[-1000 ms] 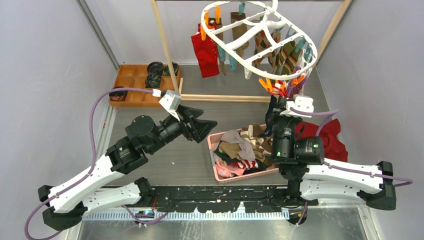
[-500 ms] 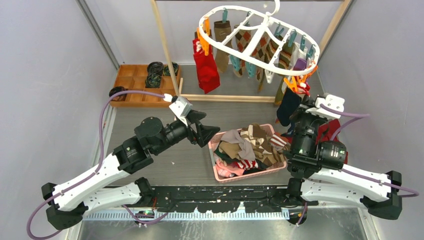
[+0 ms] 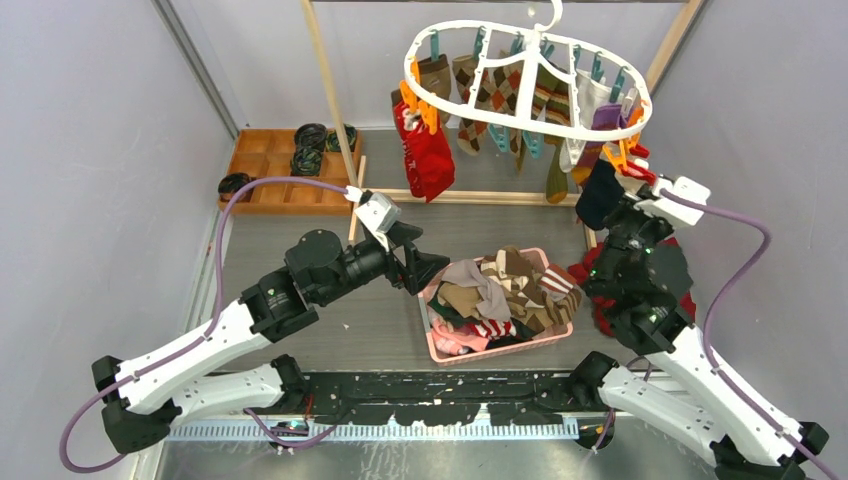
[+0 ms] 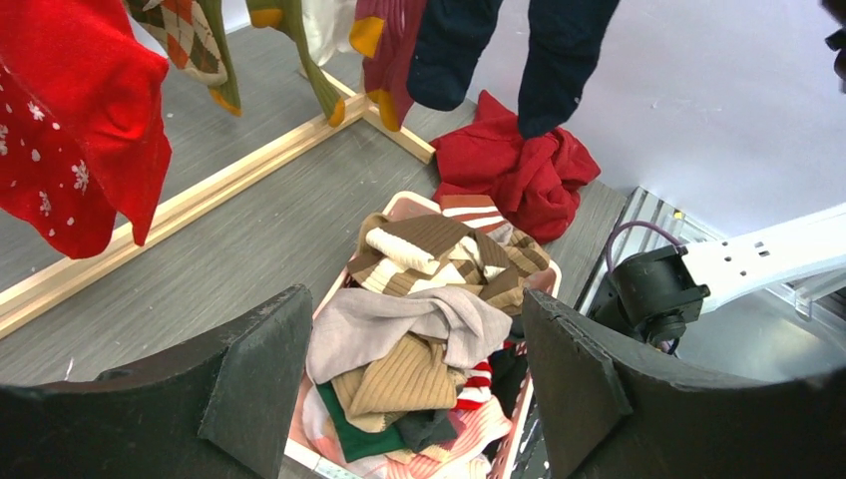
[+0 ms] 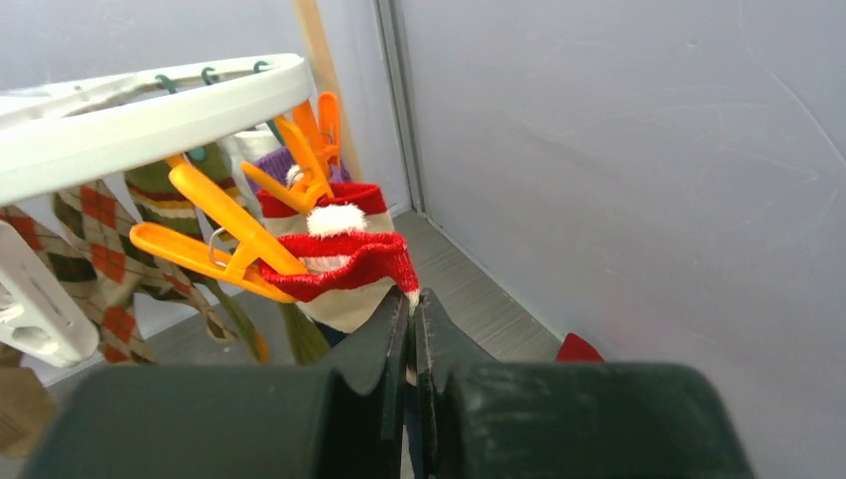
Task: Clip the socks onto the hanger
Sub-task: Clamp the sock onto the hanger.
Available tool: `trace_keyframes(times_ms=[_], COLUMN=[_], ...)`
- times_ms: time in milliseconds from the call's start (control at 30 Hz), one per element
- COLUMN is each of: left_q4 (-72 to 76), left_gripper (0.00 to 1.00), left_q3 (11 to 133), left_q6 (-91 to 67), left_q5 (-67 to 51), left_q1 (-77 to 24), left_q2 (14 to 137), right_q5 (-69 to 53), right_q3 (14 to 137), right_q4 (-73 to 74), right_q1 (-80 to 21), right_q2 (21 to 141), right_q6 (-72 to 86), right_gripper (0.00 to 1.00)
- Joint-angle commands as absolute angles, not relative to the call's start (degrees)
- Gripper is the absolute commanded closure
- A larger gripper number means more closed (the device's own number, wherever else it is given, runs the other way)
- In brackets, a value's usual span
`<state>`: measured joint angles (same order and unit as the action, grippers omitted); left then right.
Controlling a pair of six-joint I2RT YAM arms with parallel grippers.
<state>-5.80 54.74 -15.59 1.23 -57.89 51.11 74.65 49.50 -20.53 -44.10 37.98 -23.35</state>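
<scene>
Far left on the desk (image 3: pixel 300 225) sits a wooden tray (image 3: pixel 262 172) with black rolls (image 3: pixel 310 135) in it. My left gripper (image 3: pixel 428 270) is released, its fingers spread wide, and hovers just left of the pink basket (image 3: pixel 440 347). It is empty and tilted toward the socks (image 4: pixel 419 329) heaped inside: grey, brown ribbed, argyle and red-striped ones tangled together.

Above the basket, at upper centre, the hanger (image 5: pixel 150 120) hangs with several socks already clipped along its ring. A red sock (image 3: pixel 425 155) with white flecks hangs at its left end and argyle ones across the middle.

At the hanger's right end an orange peg (image 5: pixel 214 249) bites the red-and-white cuff of a navy sock (image 3: pixel 598 190). My right gripper (image 5: pixel 411 304) is raised just under that cuff and clenched, with a sliver of that sock's fabric showing between the fingers.

Below it, at right, a red cloth (image 4: pixel 514 165) lies crumpled on the desk beside the basket.
</scene>
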Motion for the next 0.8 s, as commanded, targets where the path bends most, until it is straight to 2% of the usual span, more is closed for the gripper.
trace_keyframes(times_ms=[0, 333, 767], left_q4=[-2.06, -0.8, 1.68], left_gripper=[0.22, 0.22, 0.21], left_q3=[55.02, 53.98, 53.01], left_q6=[-15.4, -16.34, -16.73], left_q5=[0.26, 0.26, 0.26], left_q1=[-57.48, -57.38, -56.82], left_q2=[50.6, 50.32, 51.28], right_q5=[66.3, 53.5, 39.52], right_q3=[52.67, 57.04, 60.74], right_q4=[-4.23, 2.62, 1.27], right_q1=[-39.09, -23.48, -9.18], right_q2=[41.81, 51.09, 58.81], right_q6=[-8.38, 4.57, 7.83], right_gripper=[0.89, 0.88, 0.88])
